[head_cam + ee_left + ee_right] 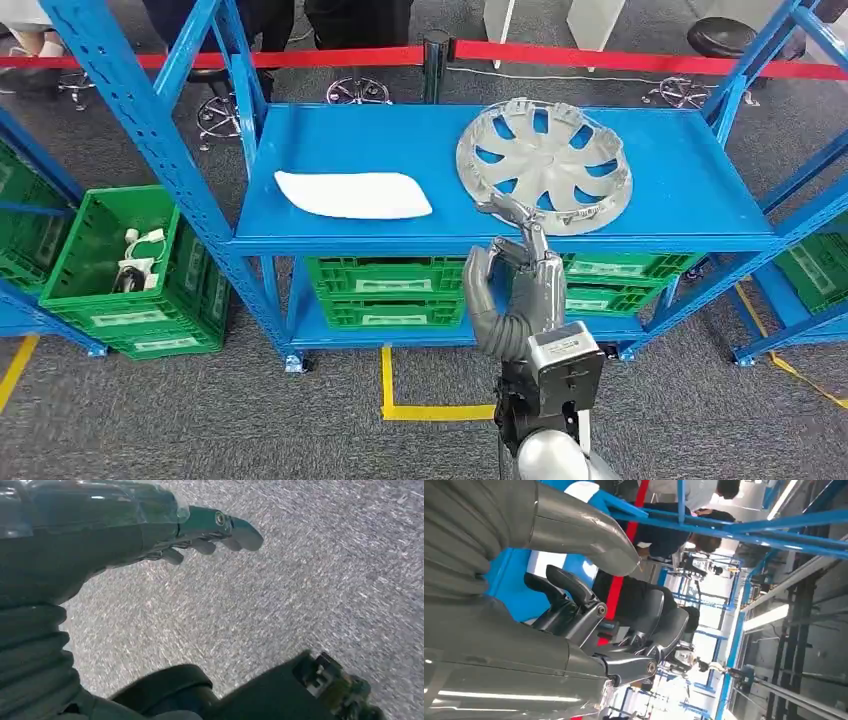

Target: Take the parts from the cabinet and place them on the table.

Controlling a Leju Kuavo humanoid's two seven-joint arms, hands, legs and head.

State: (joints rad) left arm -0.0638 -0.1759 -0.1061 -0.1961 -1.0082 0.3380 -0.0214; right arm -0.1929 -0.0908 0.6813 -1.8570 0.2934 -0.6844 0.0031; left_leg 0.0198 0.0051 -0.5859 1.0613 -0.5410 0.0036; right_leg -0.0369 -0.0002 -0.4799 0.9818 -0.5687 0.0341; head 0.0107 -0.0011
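Hubcap right of panel on shelf, seemingly apart.

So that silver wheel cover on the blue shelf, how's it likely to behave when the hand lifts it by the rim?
The wheel cover looks like thin moulded plastic with open spokes, so probably light for its size and slightly flexible. Held by one edge, its broad disc would likely droop or swing. The matte finish may be less slippery for the right hand, which is raised in front of its near rim.
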